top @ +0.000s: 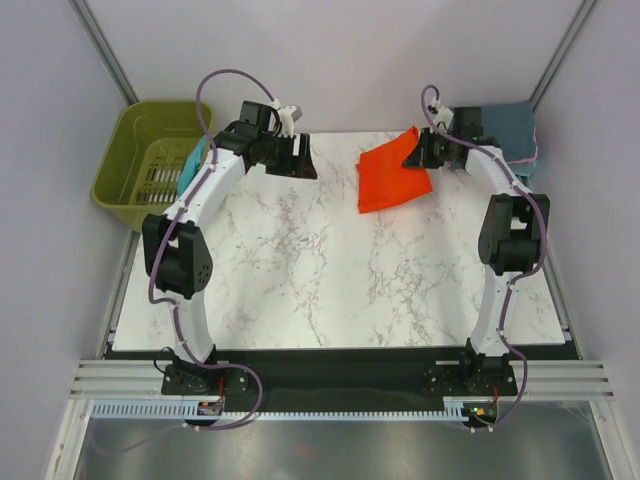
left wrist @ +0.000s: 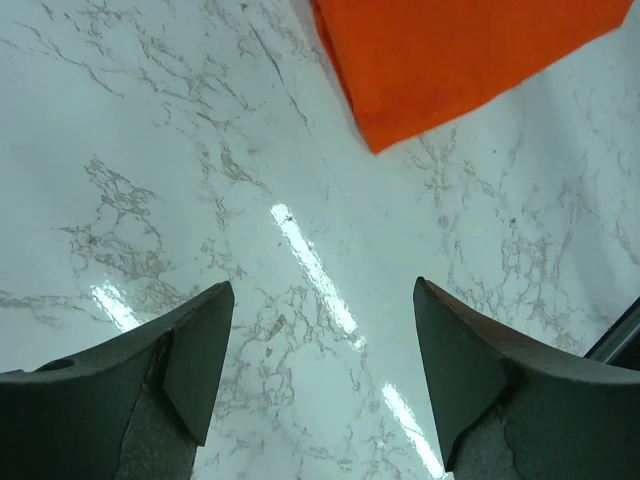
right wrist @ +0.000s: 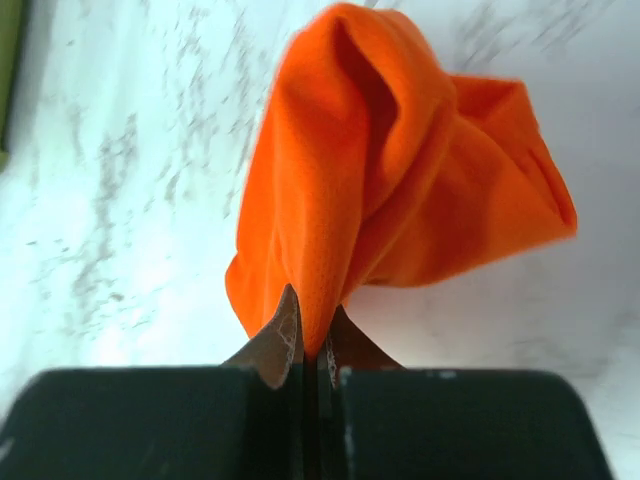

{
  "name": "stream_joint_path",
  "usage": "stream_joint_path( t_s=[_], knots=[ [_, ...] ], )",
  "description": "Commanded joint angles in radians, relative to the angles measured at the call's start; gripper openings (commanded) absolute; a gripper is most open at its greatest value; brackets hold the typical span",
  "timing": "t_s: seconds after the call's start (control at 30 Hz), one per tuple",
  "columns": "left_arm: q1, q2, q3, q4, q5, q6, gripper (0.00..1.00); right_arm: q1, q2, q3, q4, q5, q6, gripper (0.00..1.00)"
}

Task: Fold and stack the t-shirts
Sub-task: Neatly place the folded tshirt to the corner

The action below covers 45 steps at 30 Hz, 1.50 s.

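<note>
Closed tightly, the right gripper (right wrist: 312, 325) is seen with a fold of the orange-red t-shirt (right wrist: 400, 170) pinched between its two fingers. From this pinch the cloth is drawn up into a loose, bunched peak, and the rest of it hangs down toward the marble surface below. In the top view this gripper (top: 425, 150) is placed near the far right corner of the table (top: 330, 290), and the t-shirt (top: 392, 180) is spread out from it toward the middle. Its raised corner is held at the gripper, while its larger part is laid flat on the surface close to the far edge.

Just behind the right gripper, at the far right corner, a folded slate-blue t-shirt (top: 510, 125) is laid. A thin teal edge (top: 530, 157) is visible under it.

On the other side, the left gripper (left wrist: 322, 288) is opened wide, and nothing is held between its fingers; only bare marble is seen under them. It (top: 300, 158) is positioned near the far edge, toward the far left corner, well apart from the orange-red t-shirt, of which only one corner (left wrist: 460, 60) is seen in the left wrist view.

Beyond the far left corner, off the table, an olive-green basket (top: 140, 160) is placed. A piece of teal cloth (top: 195, 158) is seen at its rim, partly hidden by the left arm.
</note>
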Motion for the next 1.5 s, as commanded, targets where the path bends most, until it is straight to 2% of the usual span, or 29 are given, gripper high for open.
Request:
stream_joint_path(
  t_s=[0.0,0.23,0.6,1.17,1.47],
  knots=[
    [-0.003,-0.113,-0.048,-0.035,-0.011,0.094,0.80,-0.009,-0.032,0.184,-0.163,0.091,-0.234,0.00],
    [-0.003,-0.208,-0.152,-0.034,-0.099,0.111,0.80,-0.056,0.027,0.375,-0.190,0.186,-0.292,0.00],
    [-0.003,-0.224,-0.217,-0.031,-0.099,0.108,0.81,-0.125,0.109,0.623,-0.206,0.223,-0.274,0.00],
    [-0.003,-0.196,-0.209,-0.023,-0.100,0.100,0.81,-0.237,0.160,0.750,-0.193,0.204,-0.228,0.00],
    [-0.005,-0.185,-0.205,-0.021,-0.099,0.097,0.81,-0.265,0.154,0.732,-0.188,0.192,-0.197,0.00]
  ],
)
